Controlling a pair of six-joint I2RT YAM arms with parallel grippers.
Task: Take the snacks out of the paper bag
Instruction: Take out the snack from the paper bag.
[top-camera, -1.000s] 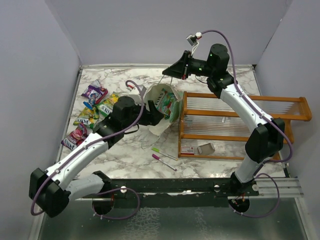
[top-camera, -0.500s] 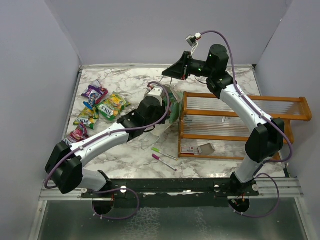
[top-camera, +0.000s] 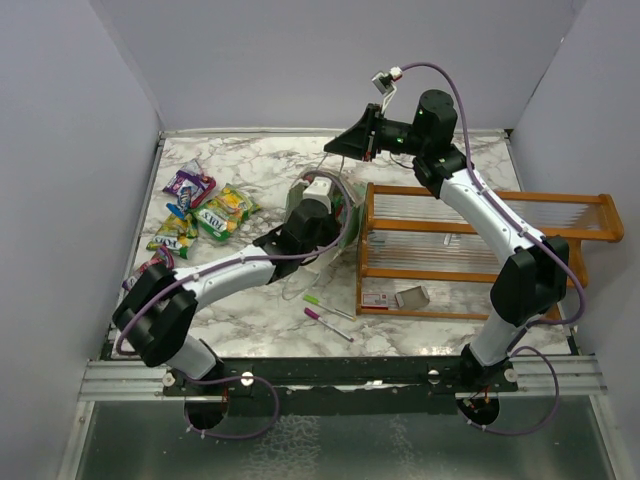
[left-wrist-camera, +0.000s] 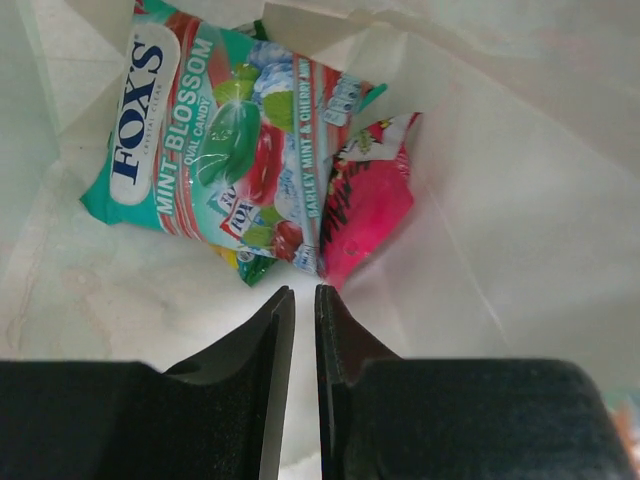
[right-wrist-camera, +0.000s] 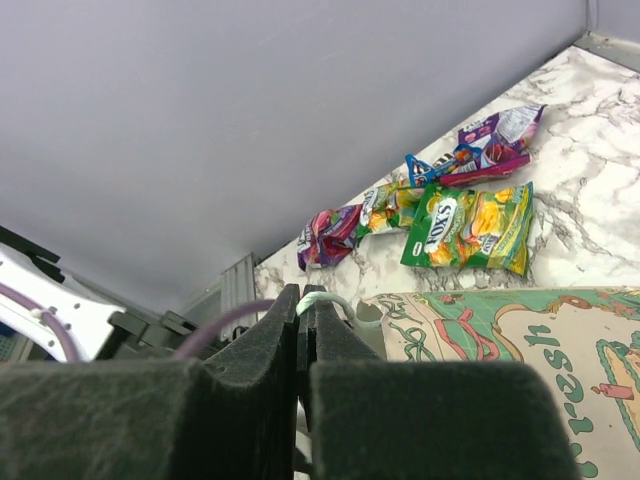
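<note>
Arm (top-camera: 225, 277) stretched fwd, L tool (left-wrist-camera: 297, 291) inside paper bag (left-wrist-camera: 490, 210).

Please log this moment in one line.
left gripper: inside mint-green paper bag, nearly shut, empty, teal candy packet ahead | right gripper: shut on white string handle

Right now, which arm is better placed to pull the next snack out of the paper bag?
Left. The left pincer is inside the paper bag, tips just short of the Fox's packet and the pink packet. The right pincer is shut on the bag's string handle.
</note>
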